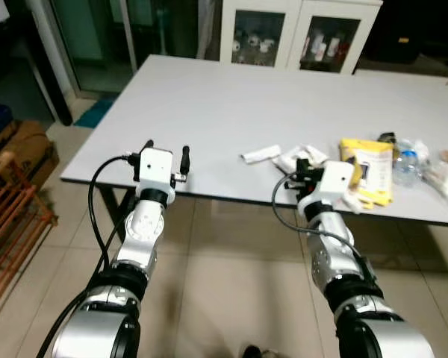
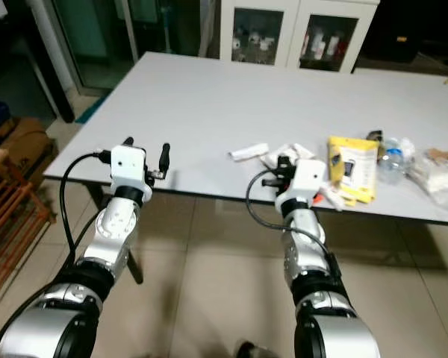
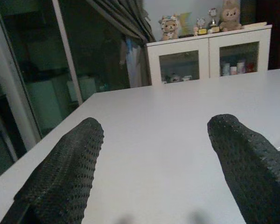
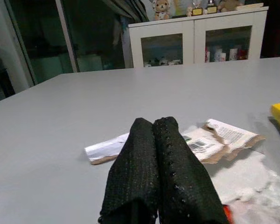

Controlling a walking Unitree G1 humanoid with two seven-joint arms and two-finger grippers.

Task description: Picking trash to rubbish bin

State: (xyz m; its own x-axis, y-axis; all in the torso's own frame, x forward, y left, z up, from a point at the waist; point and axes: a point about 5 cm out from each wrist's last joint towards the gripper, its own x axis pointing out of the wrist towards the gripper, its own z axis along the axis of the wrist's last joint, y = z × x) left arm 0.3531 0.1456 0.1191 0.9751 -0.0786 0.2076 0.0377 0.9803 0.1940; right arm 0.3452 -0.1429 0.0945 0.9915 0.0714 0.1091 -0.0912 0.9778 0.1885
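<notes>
The right gripper (image 4: 156, 140), fingers pressed together and empty, hovers at the worktop (image 1: 209, 104) edge just before the wrappers (image 4: 200, 140). The left gripper (image 1: 166, 153), fingers spread wide and empty, hangs over that edge, well apart from the wrappers.

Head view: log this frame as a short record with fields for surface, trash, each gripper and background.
surface: grey table
trash: white wrappers, yellow packet, plastic bottle, all near the table's front right edge
left gripper: open, at the front edge, holding nothing
right gripper: shut, empty, beside the wrappers
background: white cabinet behind the table
</notes>
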